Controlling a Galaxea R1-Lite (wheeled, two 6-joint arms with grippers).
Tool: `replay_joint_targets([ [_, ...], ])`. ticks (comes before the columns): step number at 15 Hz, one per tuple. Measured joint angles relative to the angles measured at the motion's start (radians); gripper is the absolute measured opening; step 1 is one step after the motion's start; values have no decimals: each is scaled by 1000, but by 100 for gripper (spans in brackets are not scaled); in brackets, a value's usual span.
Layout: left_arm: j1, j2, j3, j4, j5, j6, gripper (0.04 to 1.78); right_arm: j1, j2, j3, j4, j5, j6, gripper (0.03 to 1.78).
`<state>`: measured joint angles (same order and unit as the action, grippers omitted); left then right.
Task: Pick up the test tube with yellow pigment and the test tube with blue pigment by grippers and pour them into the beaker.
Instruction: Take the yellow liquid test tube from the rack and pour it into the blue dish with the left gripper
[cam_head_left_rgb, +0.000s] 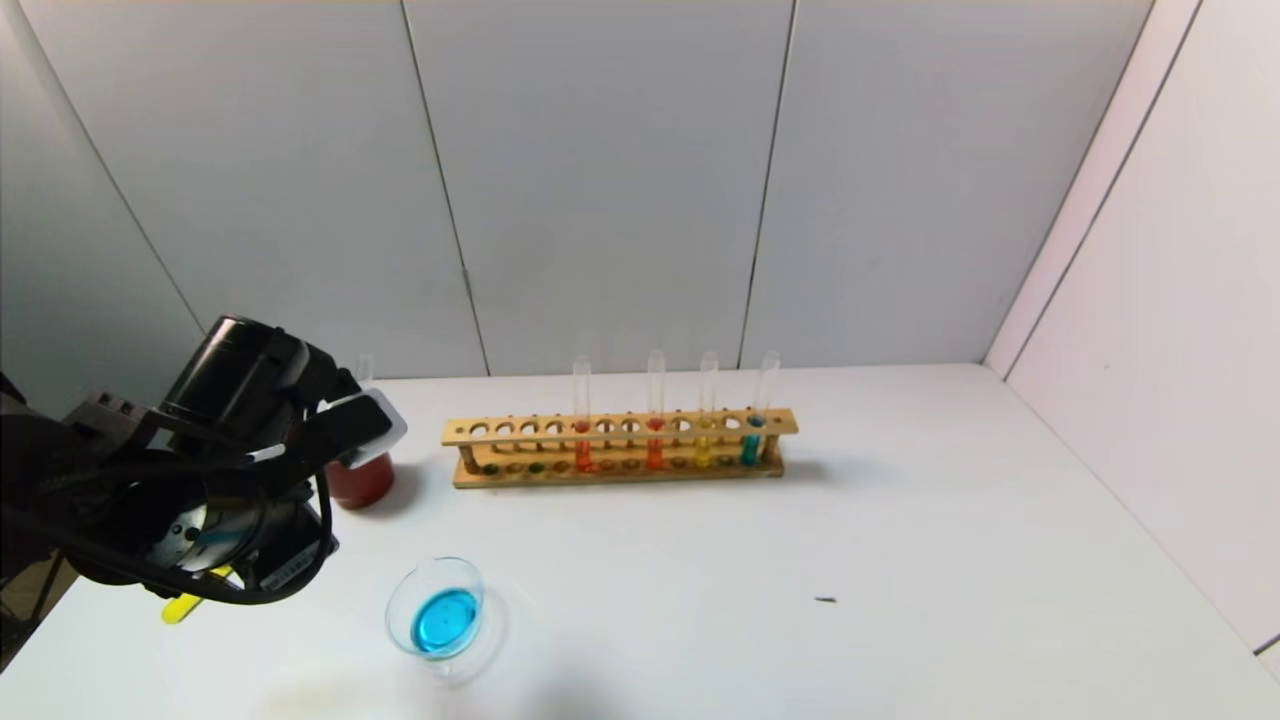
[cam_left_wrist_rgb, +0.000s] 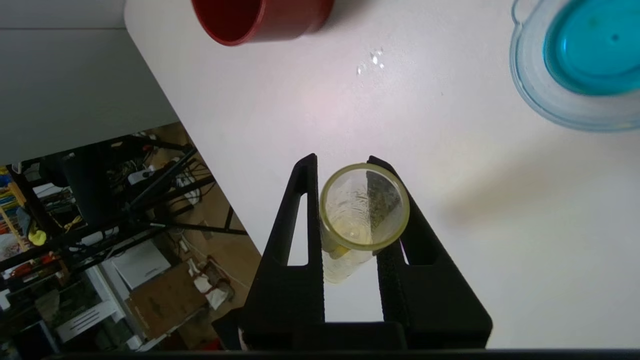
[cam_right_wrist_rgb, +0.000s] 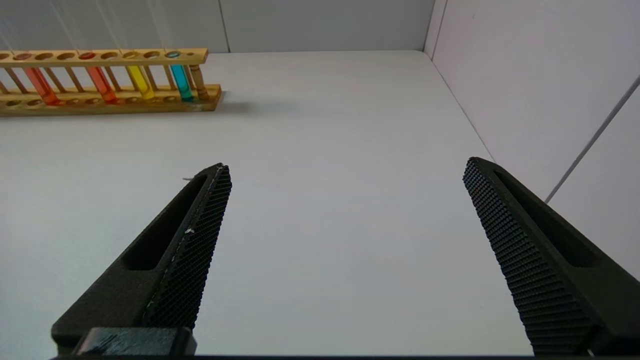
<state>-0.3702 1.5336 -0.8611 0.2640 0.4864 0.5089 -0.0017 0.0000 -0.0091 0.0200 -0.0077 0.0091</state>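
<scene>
My left gripper (cam_head_left_rgb: 225, 560) (cam_left_wrist_rgb: 341, 159) is shut on the test tube with yellow pigment (cam_left_wrist_rgb: 364, 207), whose open mouth faces the wrist camera. Its yellow round bottom (cam_head_left_rgb: 185, 605) sticks out below the gripper, tilted, over the table's left front. The beaker (cam_head_left_rgb: 437, 615) (cam_left_wrist_rgb: 530, 95) stands just right of the gripper and holds bright blue liquid. A tube with teal-blue liquid stands at the rack's right end; a clear tube top (cam_head_left_rgb: 365, 368) rises over the red cup, its lower part hidden. My right gripper (cam_right_wrist_rgb: 346, 165) is open and empty above bare table, out of the head view.
A dark red cup (cam_head_left_rgb: 360, 480) (cam_left_wrist_rgb: 260, 20) stands behind the left gripper. A wooden rack (cam_head_left_rgb: 620, 445) (cam_right_wrist_rgb: 107, 75) at mid-back holds two orange-red tubes, a yellow one and a teal one (cam_head_left_rgb: 752, 445). The table's left edge (cam_left_wrist_rgb: 200, 165) is close to the left gripper.
</scene>
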Motion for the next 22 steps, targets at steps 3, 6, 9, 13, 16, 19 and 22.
replay_joint_targets([
  [3,-43,42,-26,143,61,5,34,0,0,0,0,0,0,170],
  [6,-70,106,-40,182,86,8,34,0,0,0,0,0,0,170],
  [9,-88,174,-64,233,90,9,34,0,0,0,0,0,0,170],
  [13,-110,235,-113,285,92,8,34,0,0,0,0,0,0,170],
  [16,-125,264,-157,367,94,5,34,0,0,0,0,0,0,170],
  [19,-133,283,-178,425,96,3,34,0,0,0,0,0,0,170],
  [22,-137,317,-183,428,122,1,34,0,0,0,0,0,0,170],
])
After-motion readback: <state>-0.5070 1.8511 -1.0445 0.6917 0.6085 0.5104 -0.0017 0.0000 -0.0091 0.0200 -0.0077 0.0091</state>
